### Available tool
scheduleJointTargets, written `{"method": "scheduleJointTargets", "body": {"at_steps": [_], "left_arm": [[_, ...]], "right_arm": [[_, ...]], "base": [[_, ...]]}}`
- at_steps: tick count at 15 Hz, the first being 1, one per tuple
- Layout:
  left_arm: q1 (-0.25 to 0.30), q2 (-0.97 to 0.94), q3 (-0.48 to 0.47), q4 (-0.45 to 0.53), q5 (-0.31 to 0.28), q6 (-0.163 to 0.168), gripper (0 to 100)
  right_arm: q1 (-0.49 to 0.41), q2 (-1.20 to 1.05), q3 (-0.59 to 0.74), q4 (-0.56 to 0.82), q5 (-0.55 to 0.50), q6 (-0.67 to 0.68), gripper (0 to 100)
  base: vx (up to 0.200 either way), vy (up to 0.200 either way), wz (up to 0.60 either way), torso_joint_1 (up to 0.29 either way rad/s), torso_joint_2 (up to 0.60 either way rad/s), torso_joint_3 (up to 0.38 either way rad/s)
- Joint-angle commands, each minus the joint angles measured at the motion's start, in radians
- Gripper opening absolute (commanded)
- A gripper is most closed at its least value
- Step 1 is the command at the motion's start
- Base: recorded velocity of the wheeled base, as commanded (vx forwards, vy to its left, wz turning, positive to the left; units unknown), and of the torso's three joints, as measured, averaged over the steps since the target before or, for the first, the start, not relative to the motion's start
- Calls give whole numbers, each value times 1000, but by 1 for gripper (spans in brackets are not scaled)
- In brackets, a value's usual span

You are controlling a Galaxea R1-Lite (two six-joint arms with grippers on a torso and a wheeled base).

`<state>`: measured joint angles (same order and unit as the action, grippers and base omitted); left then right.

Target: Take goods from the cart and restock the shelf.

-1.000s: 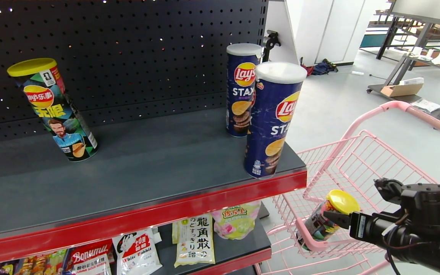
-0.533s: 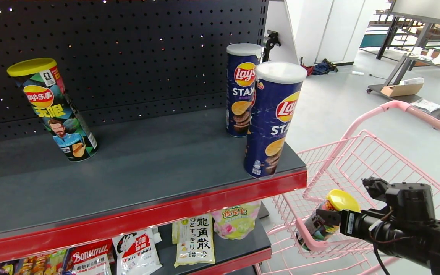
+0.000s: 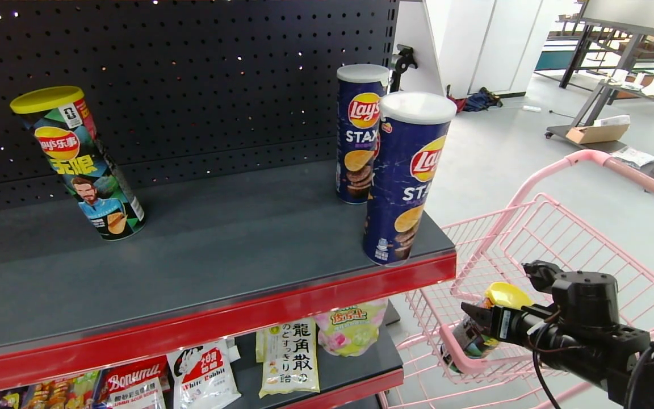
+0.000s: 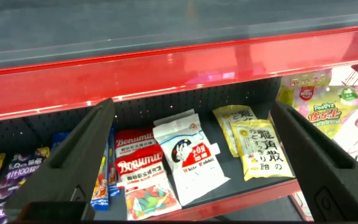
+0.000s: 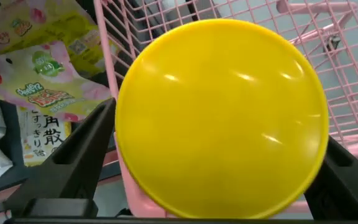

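A chip can with a yellow lid (image 3: 500, 295) leans in the front corner of the pink cart (image 3: 582, 227). My right gripper (image 3: 474, 319) is at the can's top, open, with one finger on each side of the yellow lid (image 5: 219, 115). I cannot tell whether the fingers (image 5: 73, 165) touch the can. On the grey shelf (image 3: 202, 255) stand two blue chip cans (image 3: 403, 182) at the right end and a yellow-lidded can (image 3: 80, 165) at the left. My left gripper (image 4: 194, 155) hangs open with nothing in it, in front of the lower shelf.
The red shelf edge (image 3: 247, 318) runs across the front. Below it lie snack bags (image 4: 188, 158) and candy packs (image 3: 290, 355). The cart's pink handle (image 3: 628, 170) rises at the right. A black pegboard (image 3: 191, 74) backs the shelf.
My right arm has moved left toward the can in the cart, and its fingers now straddle the lid. The shelf cans have not moved.
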<state>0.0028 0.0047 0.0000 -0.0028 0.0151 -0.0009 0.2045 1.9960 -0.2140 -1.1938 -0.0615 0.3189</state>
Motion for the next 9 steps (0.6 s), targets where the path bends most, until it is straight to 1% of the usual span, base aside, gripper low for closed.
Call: {"method": "scheduleJointTargets", "body": {"at_steps": [1, 2, 3, 9], "left_arm": [[0, 0, 0, 0, 0, -1, 100], [0, 0, 0, 0, 0, -1, 100], [0, 0, 0, 0, 0, -1, 100], [0, 0, 0, 0, 0, 1, 100]], "right_arm": [[1, 46, -2, -13, 0, -18, 100], [1, 47, -4, -12, -1, -18, 100], [1, 52, -5, -13, -3, -18, 0], [1, 49, 8, -21, -1, -18, 0]], "base": [[0, 0, 0, 0, 0, 0], [0, 0, 0, 0, 0, 0], [0, 0, 0, 0, 0, 0], [0, 0, 0, 0, 0, 0]]}}
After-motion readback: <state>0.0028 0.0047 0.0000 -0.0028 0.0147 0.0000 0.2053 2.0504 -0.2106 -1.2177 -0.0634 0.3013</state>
